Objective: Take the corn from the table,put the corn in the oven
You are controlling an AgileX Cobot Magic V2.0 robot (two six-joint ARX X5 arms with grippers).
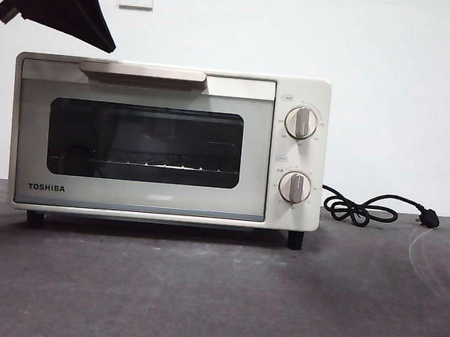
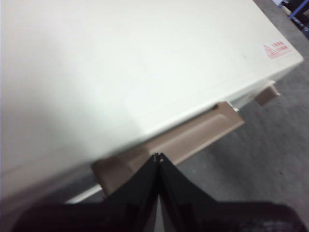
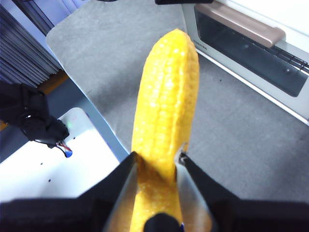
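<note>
yellow, bumpy corn cob [image 3: 164, 111] sits clamped in the right tool [image 3: 157, 159]; left tool [image 2: 158, 157], pinched closed above the cream toaster oven's [image 1: 168, 144] bar handle [image 2: 193, 137], should hook it squarely to open the door.

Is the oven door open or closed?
Closed. The cream-white boxy toaster oven's dark glass door stands flat against its front, with the bar handle up at the top. The left gripper hovers just above that handle.

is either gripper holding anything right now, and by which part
The right gripper is clamped on the corn near its lower end, the long tip sticking out past the jaws. The left gripper is shut on nothing, above the oven.
</note>
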